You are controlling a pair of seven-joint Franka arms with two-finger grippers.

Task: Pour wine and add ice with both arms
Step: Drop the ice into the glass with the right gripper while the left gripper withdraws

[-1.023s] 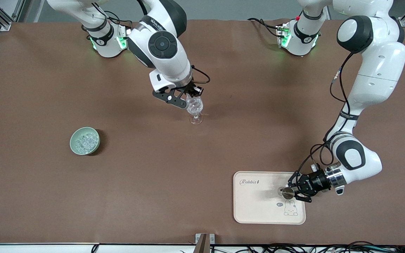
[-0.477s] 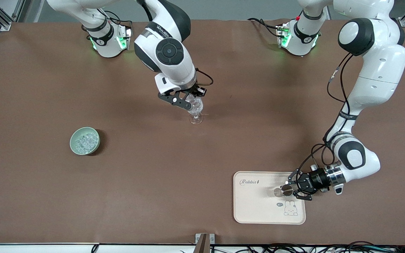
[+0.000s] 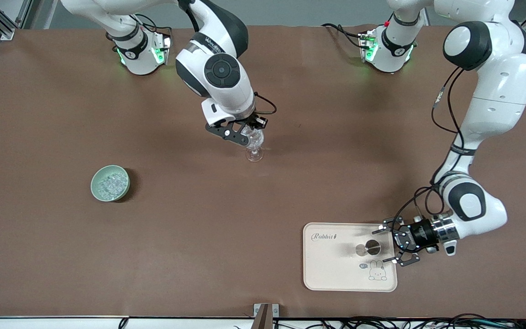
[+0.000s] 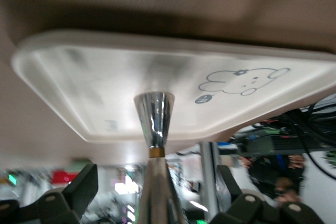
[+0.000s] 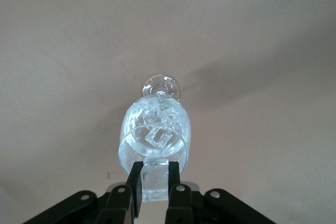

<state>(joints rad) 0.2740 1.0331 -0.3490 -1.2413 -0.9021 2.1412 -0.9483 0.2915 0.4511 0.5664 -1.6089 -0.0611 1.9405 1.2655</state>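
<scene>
Ice cube [image 5: 156, 181] is pinched in the right gripper [image 3: 244, 135] jaws directly above the mouth of the upright wine glass [image 3: 254, 145], mid-tabletop, already holding ice; release looks like a straight drop. More ice in the green bowl [image 3: 110, 183], well apart. Left gripper [image 3: 396, 245], jaws apart, sits beside the metal cup [image 3: 369, 248] on the tray [image 3: 331, 274].

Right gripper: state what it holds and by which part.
The right gripper pinches an ice cube by its two side faces, over the wine glass.
</scene>
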